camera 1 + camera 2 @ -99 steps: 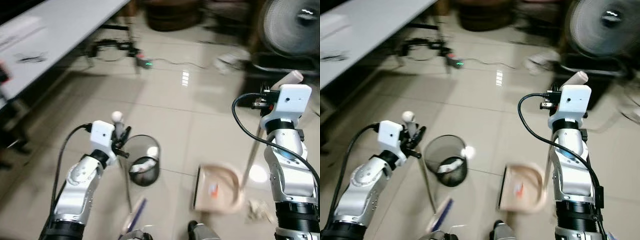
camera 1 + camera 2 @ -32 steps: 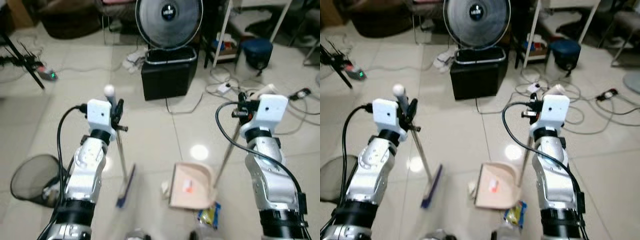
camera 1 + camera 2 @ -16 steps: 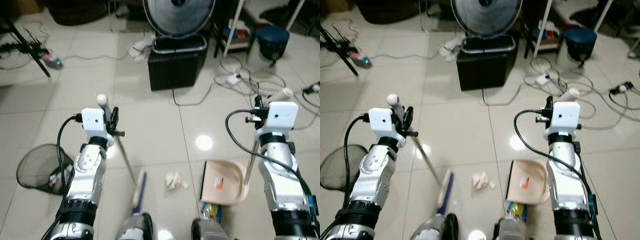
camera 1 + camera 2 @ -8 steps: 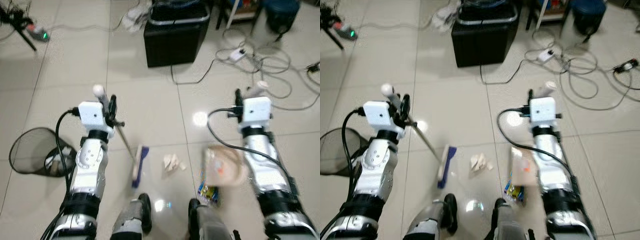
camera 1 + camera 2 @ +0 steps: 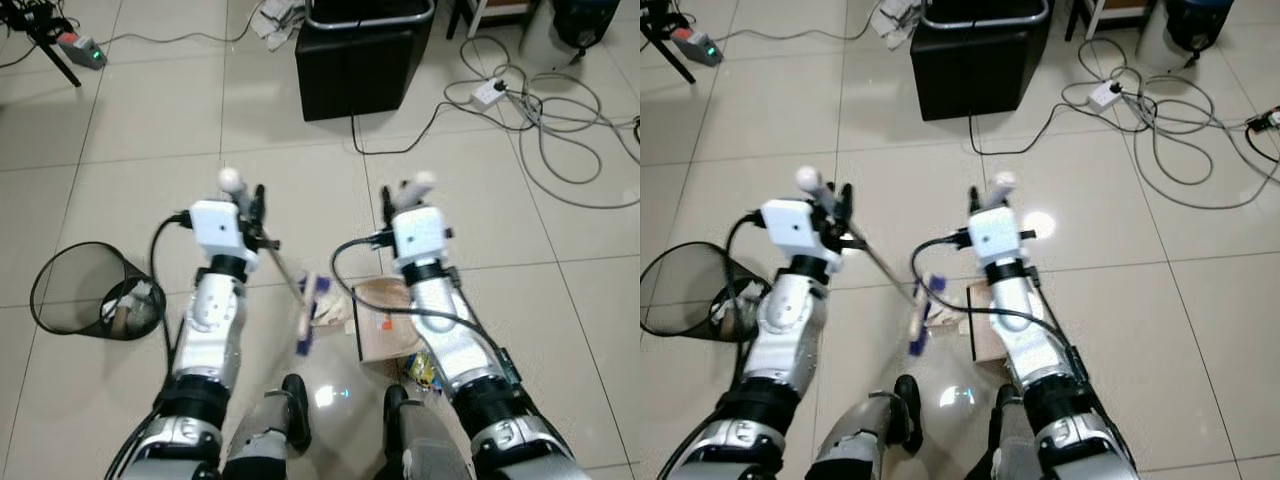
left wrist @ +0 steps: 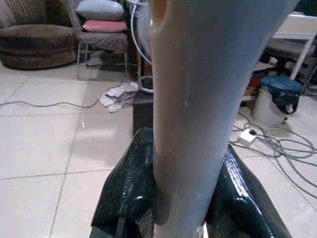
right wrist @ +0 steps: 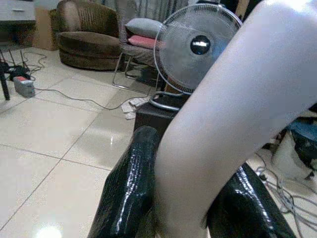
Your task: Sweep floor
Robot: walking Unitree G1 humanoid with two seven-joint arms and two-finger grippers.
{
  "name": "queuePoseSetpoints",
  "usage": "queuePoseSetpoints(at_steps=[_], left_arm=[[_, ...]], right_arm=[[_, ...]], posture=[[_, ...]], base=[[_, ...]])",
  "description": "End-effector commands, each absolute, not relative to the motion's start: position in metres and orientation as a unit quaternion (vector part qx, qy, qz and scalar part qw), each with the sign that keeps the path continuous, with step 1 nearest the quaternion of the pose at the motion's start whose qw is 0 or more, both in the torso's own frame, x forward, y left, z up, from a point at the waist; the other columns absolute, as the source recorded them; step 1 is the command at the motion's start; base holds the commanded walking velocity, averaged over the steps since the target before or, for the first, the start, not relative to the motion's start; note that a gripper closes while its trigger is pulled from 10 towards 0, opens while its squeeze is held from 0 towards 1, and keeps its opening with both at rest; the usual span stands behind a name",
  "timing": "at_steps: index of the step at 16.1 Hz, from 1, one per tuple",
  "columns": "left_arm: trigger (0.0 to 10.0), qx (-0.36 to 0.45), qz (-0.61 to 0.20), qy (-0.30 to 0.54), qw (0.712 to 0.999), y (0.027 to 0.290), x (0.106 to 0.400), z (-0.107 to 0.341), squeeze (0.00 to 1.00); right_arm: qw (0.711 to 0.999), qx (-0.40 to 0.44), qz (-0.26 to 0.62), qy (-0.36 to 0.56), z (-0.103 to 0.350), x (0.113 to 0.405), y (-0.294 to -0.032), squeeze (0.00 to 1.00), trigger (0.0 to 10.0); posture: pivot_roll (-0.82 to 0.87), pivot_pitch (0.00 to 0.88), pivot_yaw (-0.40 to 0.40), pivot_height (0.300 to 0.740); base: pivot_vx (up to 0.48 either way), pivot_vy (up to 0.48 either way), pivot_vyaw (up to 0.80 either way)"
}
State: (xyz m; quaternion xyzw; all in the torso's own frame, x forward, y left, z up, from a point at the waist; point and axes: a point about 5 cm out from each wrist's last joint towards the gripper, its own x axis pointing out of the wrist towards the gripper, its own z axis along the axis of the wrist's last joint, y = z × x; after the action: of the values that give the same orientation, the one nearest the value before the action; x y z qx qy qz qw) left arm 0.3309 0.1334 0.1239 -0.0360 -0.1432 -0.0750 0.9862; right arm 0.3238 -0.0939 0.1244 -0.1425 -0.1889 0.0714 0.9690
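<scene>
At the bottom centre of the head view the robot's own dark feet (image 5: 290,415) stand on pale tiles (image 5: 120,120), the camera now tilted further down than half a second ago. Just above them, the beige dustpan (image 5: 385,330) lies on the floor right of centre, with a colourful wrapper (image 5: 420,370) at its lower right edge. The right gripper (image 7: 185,198) is clamped on the dustpan's pale handle (image 7: 223,99), and the right arm has swung inward toward mid-frame. Left of the pan, the broom head (image 5: 307,318) now touches the crumpled paper scrap (image 5: 335,305), which earlier lay apart from it; the scrap sits between broom and pan. The left gripper (image 6: 188,198) has its fingers closed on the broom handle (image 6: 198,74). At mid-left, the black mesh bin (image 5: 85,290) holds some rubbish. Farther off, at the top, a black box (image 5: 362,50) stands with white cables (image 5: 540,110) looping to its right.
</scene>
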Motion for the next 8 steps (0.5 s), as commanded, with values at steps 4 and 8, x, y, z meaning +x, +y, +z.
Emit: queuePoseSetpoints(at_steps=[4, 8], left_arm=[[10.0, -0.11, -0.101, -0.081, 0.985, 0.126, 0.328, 0.102, 0.0], [10.0, -0.224, -0.188, -0.089, 0.952, 0.106, 0.33, 0.118, 0.0]], right_arm=[[0.975, -0.16, 0.037, -0.15, 0.105, 0.321, -0.116, 0.0, 10.0], [0.978, -0.148, 0.014, -0.147, 0.104, 0.321, -0.127, 0.0, 10.0]], posture=[[0.06, 0.368, 0.075, 0.74], [0.06, 0.347, 0.081, 0.74]], base=[[0.0, 0.0, 0.0], [0.0, 0.0, 0.0]])
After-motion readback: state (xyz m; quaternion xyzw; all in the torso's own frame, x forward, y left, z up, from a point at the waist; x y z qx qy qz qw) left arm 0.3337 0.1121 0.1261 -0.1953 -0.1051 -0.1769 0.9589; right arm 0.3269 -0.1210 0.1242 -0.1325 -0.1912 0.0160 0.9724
